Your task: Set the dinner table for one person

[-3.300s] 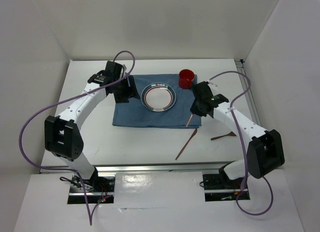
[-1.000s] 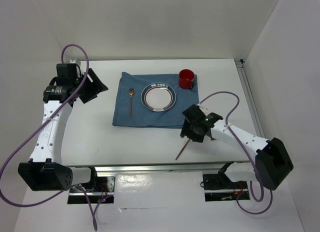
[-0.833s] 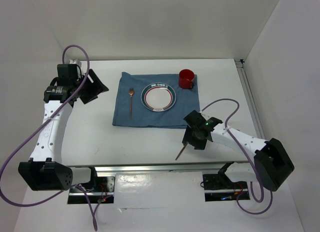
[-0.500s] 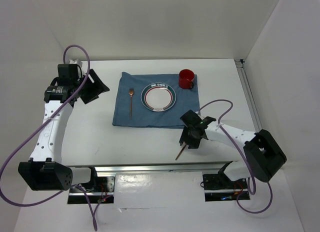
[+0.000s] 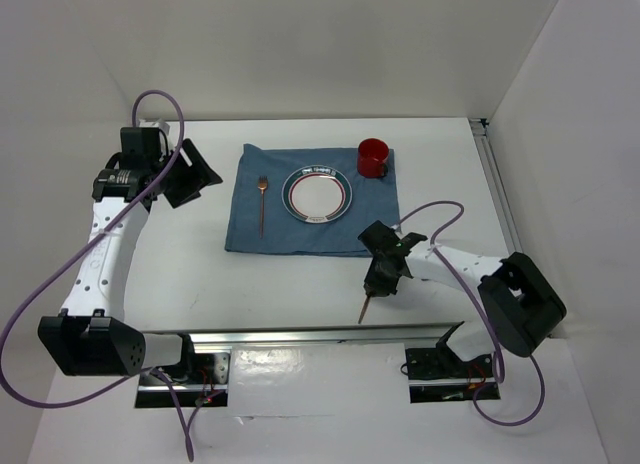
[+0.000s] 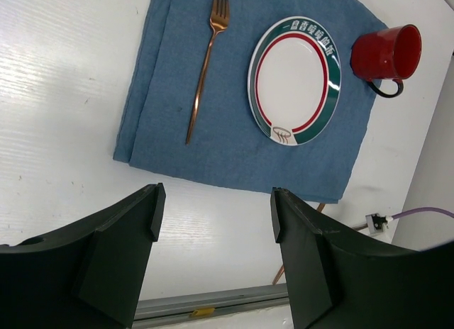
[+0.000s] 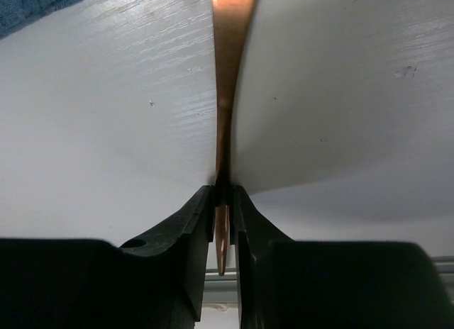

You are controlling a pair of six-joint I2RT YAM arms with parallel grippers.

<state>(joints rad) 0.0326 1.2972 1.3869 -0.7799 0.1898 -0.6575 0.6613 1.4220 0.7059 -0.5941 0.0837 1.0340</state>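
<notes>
— Now, what is the right gripper (image 7: 223, 201) doing?
— Pinching the copper utensil (image 7: 228, 74) by the tabletop (image 5: 200, 274)'s near edge; its long axis is running near-to-far, leaning right.
— The left gripper (image 6: 216, 208)?
— Hovering toward the far-left corner, jaws spread wide, empty.

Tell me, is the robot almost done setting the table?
Getting close, it looks. Done: the plate, fork and red mug sit on the blue placemat. In hand: the right gripper pinches a copper utensil near the table front edge. To do: putting it beside the plate. The left gripper is open and empty.
</notes>
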